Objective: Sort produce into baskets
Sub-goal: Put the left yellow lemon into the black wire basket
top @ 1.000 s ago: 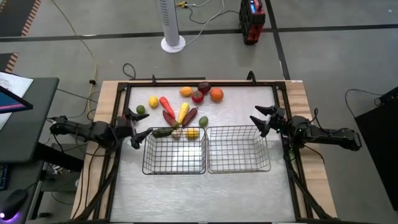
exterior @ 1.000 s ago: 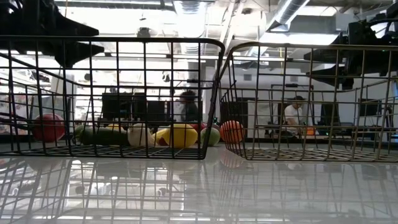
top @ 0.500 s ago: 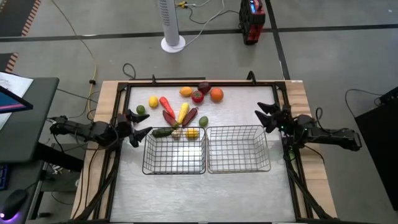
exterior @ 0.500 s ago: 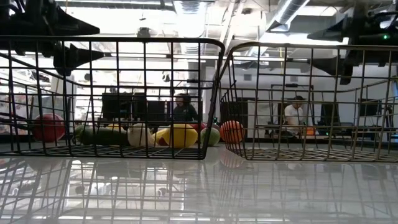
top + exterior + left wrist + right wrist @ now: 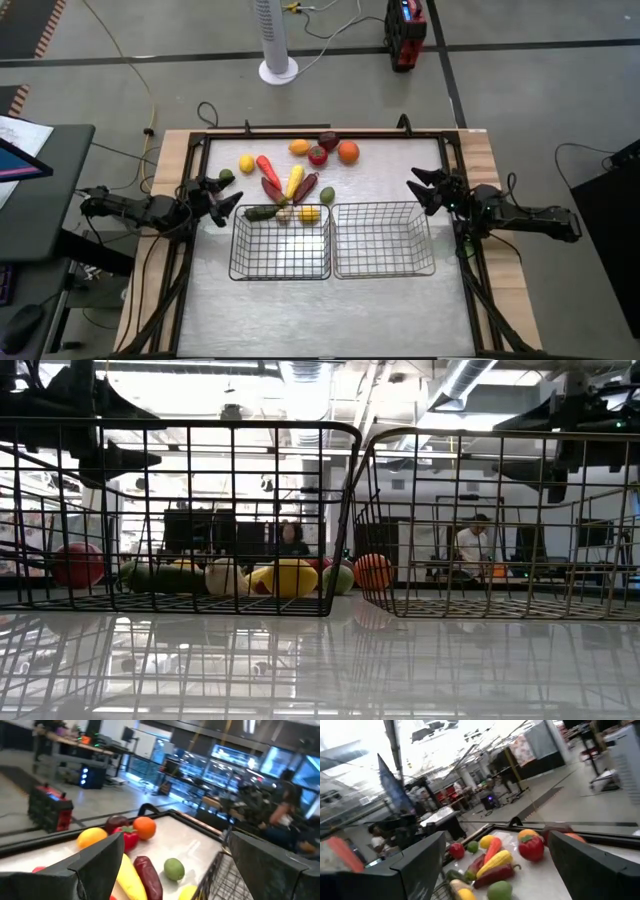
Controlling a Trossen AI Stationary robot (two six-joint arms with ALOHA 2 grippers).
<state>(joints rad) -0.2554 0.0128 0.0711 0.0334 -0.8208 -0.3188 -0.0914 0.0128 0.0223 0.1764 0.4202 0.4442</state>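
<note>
The produce [image 5: 295, 178] lies in a loose cluster on the table's far half: orange, red, yellow and green pieces, several of them long. It also shows in the left wrist view [image 5: 145, 855] and the right wrist view [image 5: 495, 862]. Two grey wire baskets stand side by side nearer the front, the left [image 5: 280, 242] and the right [image 5: 385, 240]. My left gripper [image 5: 224, 197] hovers open at the left basket's far left corner, pointing level toward the produce. My right gripper [image 5: 416, 187] hovers open at the right basket's far right corner. Both hold nothing.
A black frame [image 5: 320, 131] rims the table. Bare tabletop [image 5: 330, 310] lies in front of the baskets. On the floor beyond the far edge stand a white fan base [image 5: 278, 68] and a red-black device [image 5: 405, 35]. People sit in the room behind [image 5: 468, 550].
Both grippers have stayed over their spots and rolled about their own pointing lines, the left more than the right. Their fingers stand as wide apart as before. The produce and the baskets have not moved.
</note>
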